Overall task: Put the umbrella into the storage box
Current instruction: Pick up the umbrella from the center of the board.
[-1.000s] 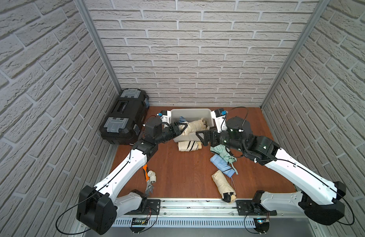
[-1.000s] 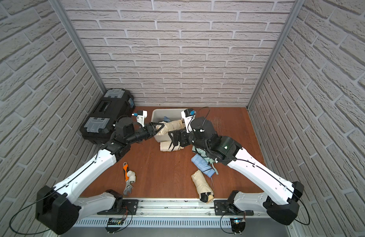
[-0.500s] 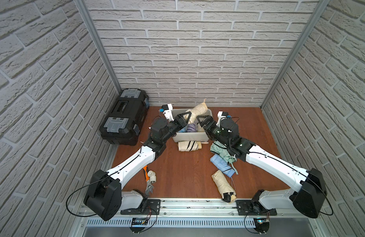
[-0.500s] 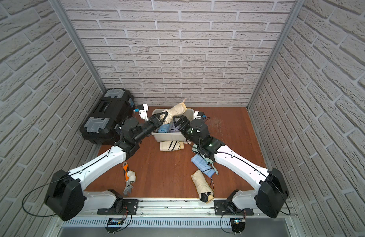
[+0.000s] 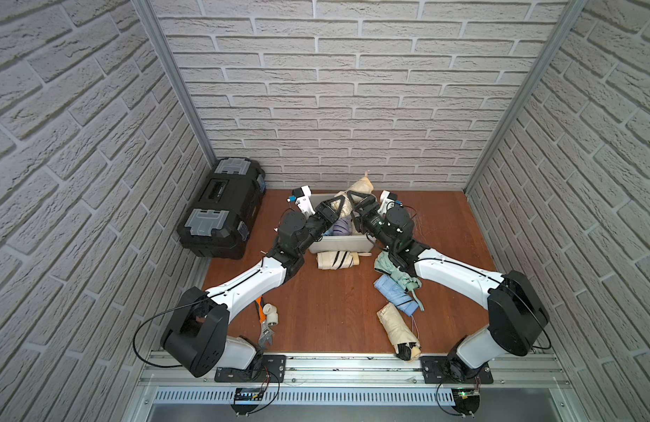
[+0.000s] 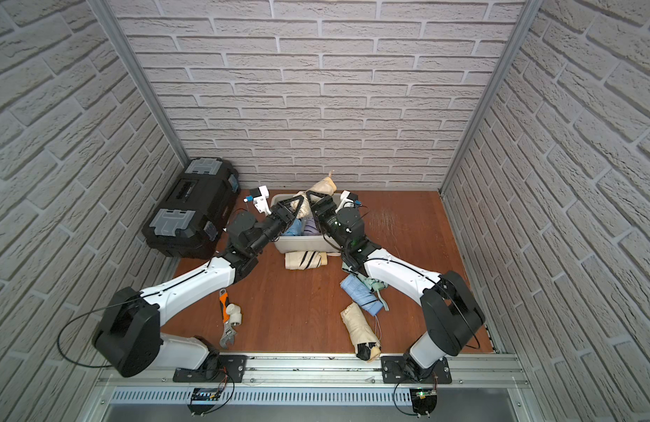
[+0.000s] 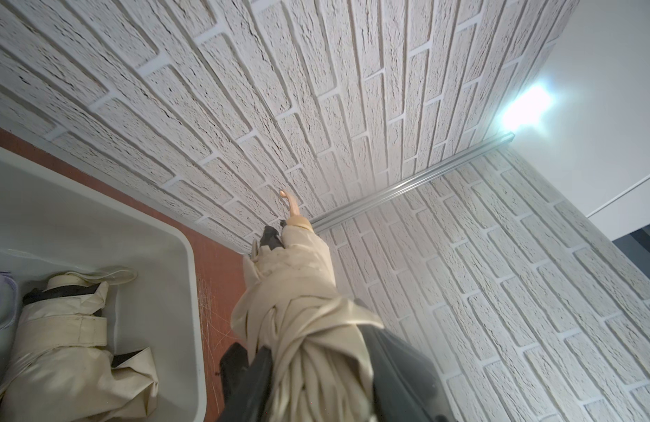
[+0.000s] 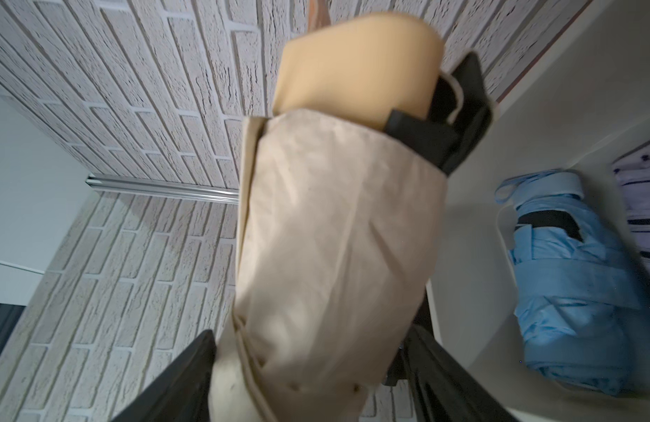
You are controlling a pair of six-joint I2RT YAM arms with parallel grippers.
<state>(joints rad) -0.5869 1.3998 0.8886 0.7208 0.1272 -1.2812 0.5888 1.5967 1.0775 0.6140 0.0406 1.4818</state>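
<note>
Umbrella (image 5: 357, 188), folded, beige crumpled cloth, up over the off-white plastic storage box (image 5: 338, 244) at the back of the wood-grain tabletop (image 5: 330, 310) in both top views. Long axis steeply tilted: handle end high and toward the brick back wall, bunched cloth end low above the box. Left gripper (image 5: 338, 204) and right gripper (image 5: 360, 204) at its lower half, one from each side. Black toolbox (image 5: 221, 208) well off to the side. Striped cream umbrella (image 5: 334, 260) lying just before the box's front wall.

From the left wrist: black fingers (image 7: 400, 365) closed tight round the gathered, pleated cloth end. Shaft running away to a smooth peach handle with a thin cord. Alongside, rounded box rim, with another cream umbrella (image 7: 60, 347) lying inside.

From the right wrist, blurred: fingers (image 8: 184, 376) spread wide, one on each side of the smooth cloth sleeve. Cannot tell whether pressing it. Rounded tan handle and black strap at the far end. Light-blue umbrella (image 8: 571, 285) and lilac striped umbrella (image 8: 641, 204) in the box.
</note>
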